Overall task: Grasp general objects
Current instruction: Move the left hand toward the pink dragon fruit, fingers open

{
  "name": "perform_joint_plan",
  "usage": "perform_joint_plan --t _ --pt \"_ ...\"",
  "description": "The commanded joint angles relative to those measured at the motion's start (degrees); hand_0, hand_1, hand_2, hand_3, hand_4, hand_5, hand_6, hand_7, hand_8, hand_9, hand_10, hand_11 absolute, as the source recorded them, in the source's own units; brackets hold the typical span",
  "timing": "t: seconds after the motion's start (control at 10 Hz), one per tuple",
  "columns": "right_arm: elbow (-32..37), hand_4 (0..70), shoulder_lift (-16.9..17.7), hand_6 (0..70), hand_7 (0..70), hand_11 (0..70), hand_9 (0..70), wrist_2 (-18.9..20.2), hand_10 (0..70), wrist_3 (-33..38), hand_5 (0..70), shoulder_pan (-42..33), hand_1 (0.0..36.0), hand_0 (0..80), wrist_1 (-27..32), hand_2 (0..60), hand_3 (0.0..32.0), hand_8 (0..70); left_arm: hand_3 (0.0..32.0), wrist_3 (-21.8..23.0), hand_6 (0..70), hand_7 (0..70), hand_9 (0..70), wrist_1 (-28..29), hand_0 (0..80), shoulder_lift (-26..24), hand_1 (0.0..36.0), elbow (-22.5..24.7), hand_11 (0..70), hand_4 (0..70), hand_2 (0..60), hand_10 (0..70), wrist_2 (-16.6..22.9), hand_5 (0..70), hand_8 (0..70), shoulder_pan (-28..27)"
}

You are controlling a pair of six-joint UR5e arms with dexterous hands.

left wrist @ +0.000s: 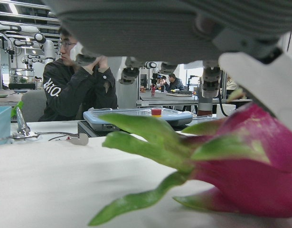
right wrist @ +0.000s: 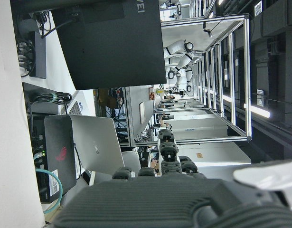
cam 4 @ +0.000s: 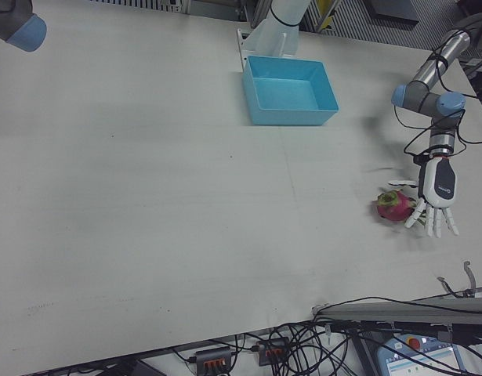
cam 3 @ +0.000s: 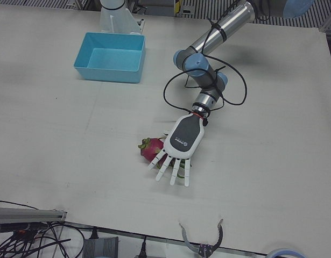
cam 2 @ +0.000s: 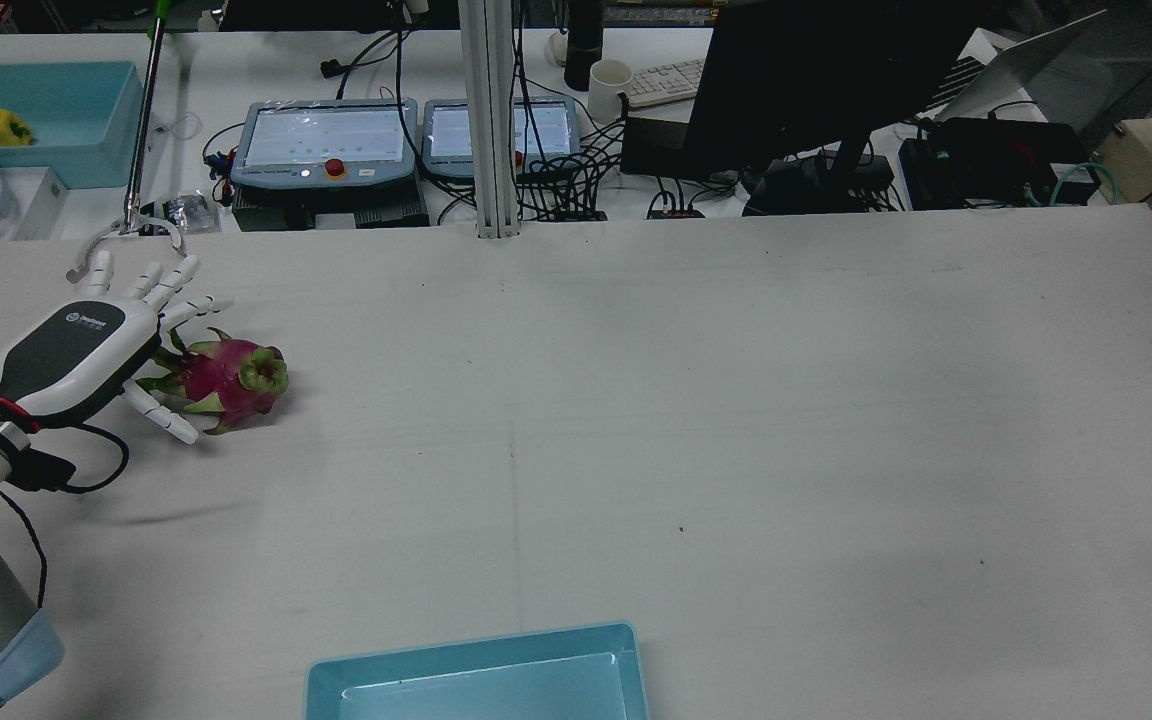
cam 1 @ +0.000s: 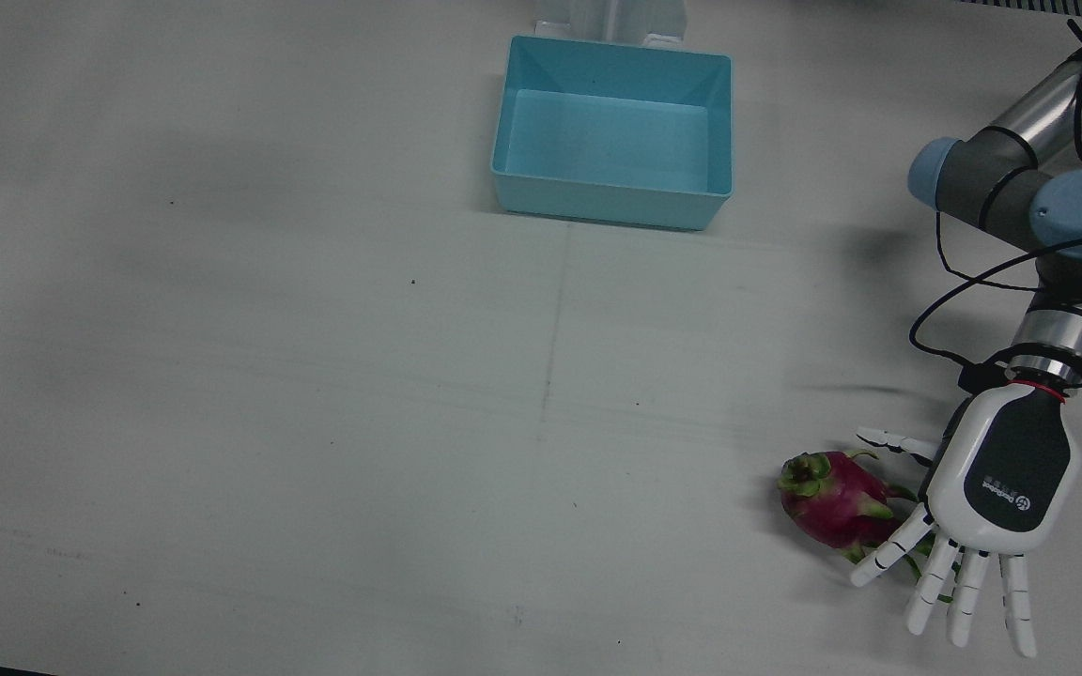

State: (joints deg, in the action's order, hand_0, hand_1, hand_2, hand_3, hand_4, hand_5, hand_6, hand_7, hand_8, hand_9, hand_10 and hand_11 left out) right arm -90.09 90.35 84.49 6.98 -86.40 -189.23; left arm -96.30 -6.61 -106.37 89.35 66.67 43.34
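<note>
Near worktop's operator-side edge, on left arm's half: dragon fruit lying on side, long axis running out from left hand's palm, leafy tips under it. Fingers splayed, nothing gripped, two flanking fruit. Right hand barely visible, open, raised and empty.

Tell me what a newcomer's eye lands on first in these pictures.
First the pink dragon fruit with green scales, lying on the white table near the edge on the operators' side, with the left hand spread open over its side, fingers apart and not closed on it. Next the empty blue bin at the middle of the table's robot side.
</note>
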Motion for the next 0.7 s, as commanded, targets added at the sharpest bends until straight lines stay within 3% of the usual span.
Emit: perform_joint_plan --t 0.0,0.6 --pt "0.0 0.0 0.0 0.0 0.0 0.0 0.0 0.0 0.0 0.0 0.0 0.0 0.0 0.0 0.0 0.0 0.0 0.0 27.6 0.0 0.0 6.4 0.9 -1.0 46.2 -0.8 9.6 -0.1 0.0 0.0 5.8 0.0 -2.5 15.1 13.2 -3.6" --pt "0.0 0.0 0.0 0.0 0.0 0.0 0.0 0.0 0.0 0.0 0.0 0.0 0.0 0.0 0.0 0.0 0.0 0.0 26.4 0.9 0.0 5.1 1.0 -8.9 44.5 -4.4 8.3 2.5 0.0 0.0 5.4 0.0 -2.4 13.5 13.2 -1.5"
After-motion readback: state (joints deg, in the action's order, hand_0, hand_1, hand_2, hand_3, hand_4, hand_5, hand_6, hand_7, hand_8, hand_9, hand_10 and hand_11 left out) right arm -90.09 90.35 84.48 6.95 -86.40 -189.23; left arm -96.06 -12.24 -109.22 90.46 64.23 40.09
